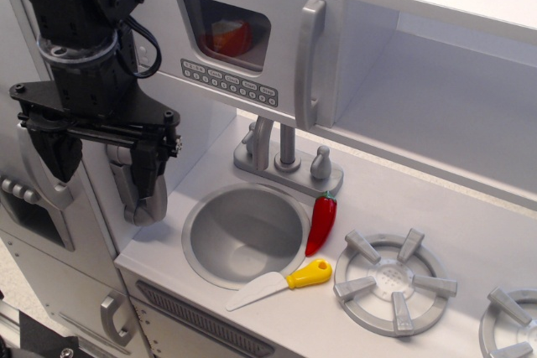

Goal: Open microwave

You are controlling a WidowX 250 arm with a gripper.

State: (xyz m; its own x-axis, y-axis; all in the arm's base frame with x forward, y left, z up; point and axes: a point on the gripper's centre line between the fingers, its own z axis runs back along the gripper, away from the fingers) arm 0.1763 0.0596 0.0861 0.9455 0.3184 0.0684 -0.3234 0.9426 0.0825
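The microwave [239, 52] is the silver-grey compartment at the top centre. Its door has a dark rounded window with something red-orange showing behind it, and a row of small buttons [228, 82] below the window. A long vertical grey handle [309, 63] runs down the door's right edge. The door looks shut or barely ajar. My gripper [102, 165] hangs at the left, below and left of the door and well away from the handle. Its black fingers [153, 167] point down, spread apart and empty.
A grey phone-like piece [138, 199] hangs on the side wall just behind my fingers. On the counter are a round sink [245, 232], a faucet [285, 157], a red chili pepper [321, 222], a yellow-handled knife [289, 281] and stove burners [394, 278]. A lower door handle [113, 318] is at the bottom left.
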